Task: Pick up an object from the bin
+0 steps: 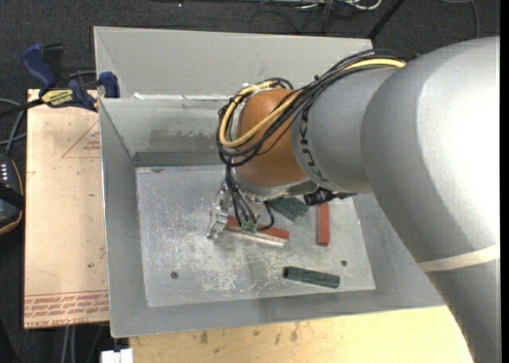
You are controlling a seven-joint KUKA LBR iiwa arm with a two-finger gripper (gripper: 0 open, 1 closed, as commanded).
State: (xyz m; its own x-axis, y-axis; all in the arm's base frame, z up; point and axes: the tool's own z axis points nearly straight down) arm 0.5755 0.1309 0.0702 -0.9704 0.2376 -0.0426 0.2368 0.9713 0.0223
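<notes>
Bin [159,262] holds four loose parts, centre to right: dark green bar [312,276] near the front wall, red stick [324,224], green piece [289,208] under the wrist, flat red-and-white piece [262,233] mid-floor. Arm [413,138] reaches in from the right, wrist pitched down. End effector [223,222] sits low at the red-and-white piece's left end; can't tell if it's open or closed.
</notes>
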